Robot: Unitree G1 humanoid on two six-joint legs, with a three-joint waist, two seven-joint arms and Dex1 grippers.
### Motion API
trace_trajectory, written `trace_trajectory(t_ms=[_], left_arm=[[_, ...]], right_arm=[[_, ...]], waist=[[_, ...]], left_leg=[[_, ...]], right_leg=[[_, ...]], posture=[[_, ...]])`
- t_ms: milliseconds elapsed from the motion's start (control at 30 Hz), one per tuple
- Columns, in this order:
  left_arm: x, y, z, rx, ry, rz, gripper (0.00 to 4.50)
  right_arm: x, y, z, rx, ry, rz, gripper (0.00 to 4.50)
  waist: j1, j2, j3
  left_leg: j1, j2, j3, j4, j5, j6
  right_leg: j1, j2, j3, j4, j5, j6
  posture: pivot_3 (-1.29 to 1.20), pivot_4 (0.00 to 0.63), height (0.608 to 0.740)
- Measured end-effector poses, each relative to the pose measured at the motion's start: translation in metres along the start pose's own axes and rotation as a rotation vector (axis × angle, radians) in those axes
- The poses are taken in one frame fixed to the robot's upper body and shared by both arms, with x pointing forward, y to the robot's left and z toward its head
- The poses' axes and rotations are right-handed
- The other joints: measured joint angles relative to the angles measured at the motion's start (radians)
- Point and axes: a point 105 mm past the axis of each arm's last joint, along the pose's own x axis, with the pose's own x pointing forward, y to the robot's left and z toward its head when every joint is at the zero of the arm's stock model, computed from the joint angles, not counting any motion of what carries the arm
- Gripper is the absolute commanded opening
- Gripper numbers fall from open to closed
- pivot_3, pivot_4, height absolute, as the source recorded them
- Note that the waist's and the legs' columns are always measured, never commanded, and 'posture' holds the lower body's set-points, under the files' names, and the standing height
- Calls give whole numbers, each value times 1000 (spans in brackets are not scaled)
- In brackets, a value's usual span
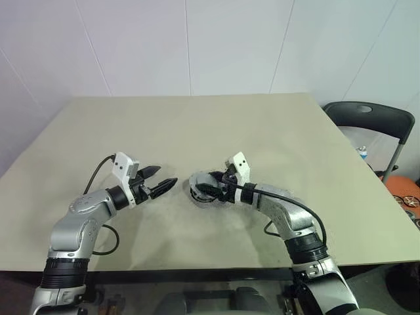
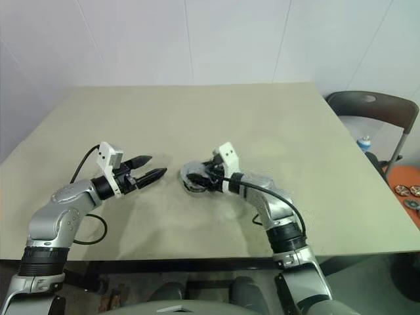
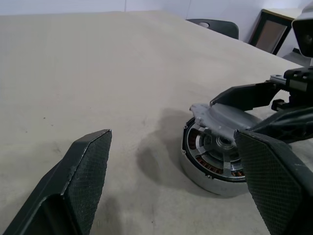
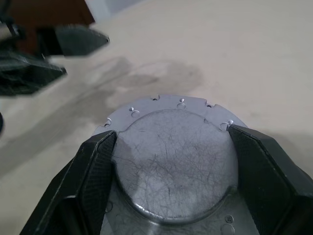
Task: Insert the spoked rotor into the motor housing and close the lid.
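- I have my right gripper [image 4: 168, 181] clamped on the solid grey scratched metal lid [image 4: 173, 161], tilted above the round copper-wound motor housing [image 3: 212, 164] mid-table [image 1: 197, 125].
- My left gripper [image 1: 159, 182] hangs spread wide, empty, beside it.

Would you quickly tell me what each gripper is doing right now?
Left gripper: open, holding nothing.
Right gripper: closed on the lid, held tilted over the motor housing.

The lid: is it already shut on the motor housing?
Not yet. The right gripper holds the lid tilted above the motor housing, whose copper windings show.
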Motion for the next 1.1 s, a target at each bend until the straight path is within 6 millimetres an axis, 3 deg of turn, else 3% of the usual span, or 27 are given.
trace_trajectory(t_ms=[300,1100], left_arm=[[0,0,0,0,0,0,4256],[0,0,-2,-6,3,5,4256]], right_arm=[[2,-1,-17,-163,84,-35,3242],[5,-7,-20,-276,77,-71,3242]], waist=[[-2,0,0],[-2,0,0]], left_leg=[[0,0,0,0,0,0],[2,0,0,1,0,0]], right_leg=[[0,0,0,0,0,0],[3,0,0,0,0,0]], posture=[[0,0,740],[0,0,740]])
